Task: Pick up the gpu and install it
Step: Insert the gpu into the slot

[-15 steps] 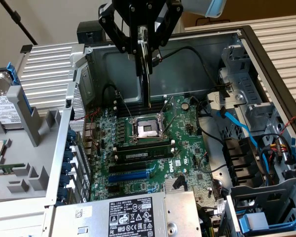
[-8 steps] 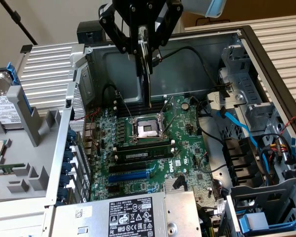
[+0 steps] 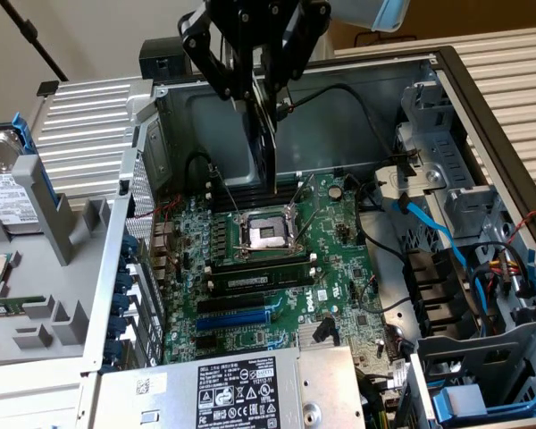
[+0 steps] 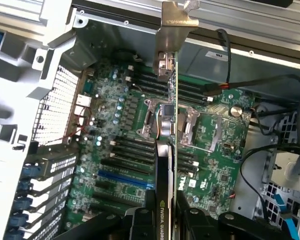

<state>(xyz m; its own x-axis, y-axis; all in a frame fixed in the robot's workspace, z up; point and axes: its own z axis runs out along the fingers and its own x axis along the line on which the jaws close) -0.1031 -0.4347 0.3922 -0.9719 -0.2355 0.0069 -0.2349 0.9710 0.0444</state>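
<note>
My gripper (image 3: 261,89) hangs above the open computer case, shut on the gpu (image 3: 266,143). The card is held edge-on and upright, its black cooler shroud facing the exterior view's left. In the wrist view the gpu (image 4: 166,165) runs away from the fingers (image 4: 140,220), with its silver end bracket (image 4: 176,30) at the far end. It floats over the CPU socket (image 3: 266,234) of the green motherboard (image 3: 339,259), clear of the board. The blue expansion slot (image 3: 237,315) lies lower on the board, toward the power supply.
Memory sticks (image 3: 259,277) sit beside the socket. A silver power supply (image 3: 241,389) closes the case's near side. Black cables (image 3: 366,107) and blue cables (image 3: 429,223) run at the exterior view's right by the drive bays. A hard drive (image 3: 4,192) lies outside, at the left.
</note>
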